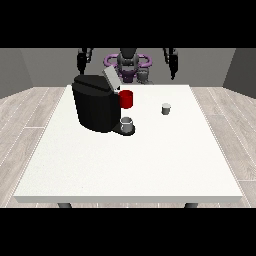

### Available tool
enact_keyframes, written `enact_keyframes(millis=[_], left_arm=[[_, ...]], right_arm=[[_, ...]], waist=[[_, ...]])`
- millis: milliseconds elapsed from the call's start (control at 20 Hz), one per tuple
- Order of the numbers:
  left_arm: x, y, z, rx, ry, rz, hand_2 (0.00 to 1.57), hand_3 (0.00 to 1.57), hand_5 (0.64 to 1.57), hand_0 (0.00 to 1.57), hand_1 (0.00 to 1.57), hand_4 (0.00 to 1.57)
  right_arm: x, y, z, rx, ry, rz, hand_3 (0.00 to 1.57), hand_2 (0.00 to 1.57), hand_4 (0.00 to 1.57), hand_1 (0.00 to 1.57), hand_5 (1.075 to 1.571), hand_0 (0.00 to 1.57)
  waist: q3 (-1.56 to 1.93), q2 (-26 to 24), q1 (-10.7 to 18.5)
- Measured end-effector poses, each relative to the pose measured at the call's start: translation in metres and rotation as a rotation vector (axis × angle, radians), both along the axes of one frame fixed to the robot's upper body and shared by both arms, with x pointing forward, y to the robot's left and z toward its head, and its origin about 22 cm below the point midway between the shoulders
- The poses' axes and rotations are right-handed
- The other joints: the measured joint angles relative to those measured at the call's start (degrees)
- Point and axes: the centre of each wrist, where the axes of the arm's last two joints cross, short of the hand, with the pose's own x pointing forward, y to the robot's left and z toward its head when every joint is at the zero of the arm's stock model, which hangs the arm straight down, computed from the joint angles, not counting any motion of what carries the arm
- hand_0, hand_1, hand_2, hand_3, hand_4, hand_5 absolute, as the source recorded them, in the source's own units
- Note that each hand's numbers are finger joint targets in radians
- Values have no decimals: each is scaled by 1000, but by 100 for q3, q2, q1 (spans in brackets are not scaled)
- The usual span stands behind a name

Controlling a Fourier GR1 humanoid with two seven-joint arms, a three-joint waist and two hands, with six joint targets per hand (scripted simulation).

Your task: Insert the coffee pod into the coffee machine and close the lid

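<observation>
A black coffee machine (pixel 95 102) stands on the left half of the white table (pixel 130 160), its grey lid (pixel 110 79) tilted up and open. A small grey coffee pod (pixel 166 108) stands on the table to the machine's right, apart from it. The hand at the view's left (pixel 81 60) hangs raised behind the table's far left, just above the machine in the view. The hand at the view's right (pixel 173 65) hangs raised behind the far right, well above and behind the pod. Neither hand touches anything.
A grey cup (pixel 127 125) sits on the machine's drip base at its front. A red cylinder (pixel 126 99) shows at the machine's right side. The robot's body (pixel 128 65) stands behind the table's far edge.
</observation>
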Motion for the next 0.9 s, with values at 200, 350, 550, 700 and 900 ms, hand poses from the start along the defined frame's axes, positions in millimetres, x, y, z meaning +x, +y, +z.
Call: enact_keyframes(millis=[200,350,550,700,900], left_arm=[[0,13,-4,62,-32,-43,0,0,1571,0,0,0],[1,30,-1,164,-60,-97,0,0,1571,0,0,0],[16,58,16,317,-78,-114,0,0,1571,0,0,0],[30,74,26,399,-59,-116,0,0,1571,0,0,0],[53,90,42,482,-32,-99,0,0,1571,0,0,0]], right_arm=[[1,2,-3,5,2,-1,0,0,0,0,1571,0],[-1,0,-6,-14,13,-36,0,0,0,0,1571,0],[2,5,-3,-77,-40,-90,0,0,0,0,1571,0],[7,13,5,-105,-62,-94,0,0,0,0,1571,0],[14,35,12,-120,-104,-74,0,0,0,0,1571,0]], waist=[[92,38,-71],[121,43,-148],[137,259,-390],[142,405,-574],[143,666,-810]])
